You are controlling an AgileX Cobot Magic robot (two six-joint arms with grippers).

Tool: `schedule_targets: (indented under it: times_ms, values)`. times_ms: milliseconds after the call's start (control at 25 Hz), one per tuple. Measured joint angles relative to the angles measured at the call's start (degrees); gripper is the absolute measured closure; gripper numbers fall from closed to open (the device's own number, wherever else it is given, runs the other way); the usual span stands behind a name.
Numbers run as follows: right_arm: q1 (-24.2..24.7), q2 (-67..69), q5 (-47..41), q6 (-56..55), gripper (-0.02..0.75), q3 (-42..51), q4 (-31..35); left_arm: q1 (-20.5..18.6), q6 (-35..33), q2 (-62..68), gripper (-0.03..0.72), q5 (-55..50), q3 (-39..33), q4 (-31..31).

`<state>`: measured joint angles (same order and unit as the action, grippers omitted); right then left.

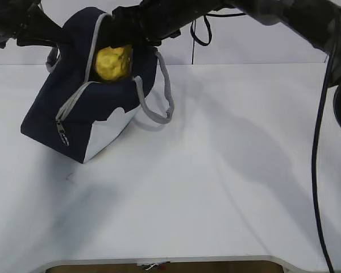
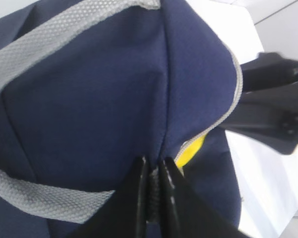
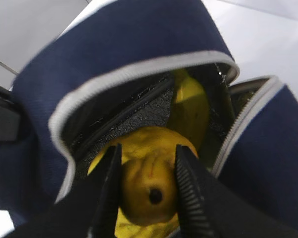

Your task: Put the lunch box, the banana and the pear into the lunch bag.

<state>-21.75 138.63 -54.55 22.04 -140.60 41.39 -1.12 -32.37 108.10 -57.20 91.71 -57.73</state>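
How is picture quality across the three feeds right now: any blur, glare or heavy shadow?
Exterior view: the table is evenly lit with soft arm shadows, and the pear is slightly blurred. Left wrist view: the lunch bag weave is crisp, while the left gripper fingers sit dark and close. Right wrist view: the right gripper is soft-edged and the banana sits in the bag's dim interior.

Boxy navy-blue fabric lunch bag [image 1: 111, 96] is trimmed with grey zipper, grey rope handles, white wavy-edged panel; plump mottled yellow pear [image 3: 149, 193] and yellow banana [image 3: 189, 106] are seen inside.
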Motion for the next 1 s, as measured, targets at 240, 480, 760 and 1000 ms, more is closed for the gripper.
schedule_targets:
  times_ms: [240, 480, 760, 1000]
  values:
    - [0.00, 0.20, 0.42, 0.00, 0.281, 0.00, 2.26, 0.00, 0.00, 0.00, 0.676, 0.00, 0.00, -0.39]
    - [0.30, -1.17, -8.23, 0.00, 0.190, 0.00, 1.79, 0.00, 0.00, 0.00, 0.676, 0.00, 0.00, -0.59]
    - [1.03, -7.40, -15.94, -6.50, 0.185, 0.00, -11.25, 0.00, 0.00, 0.00, 0.676, 0.27, 0.00, -0.34]
    - [1.14, -7.94, -17.07, -17.52, 0.191, 0.77, -20.66, 0.00, 0.11, 0.00, 0.675, 0.80, 0.00, -0.25]
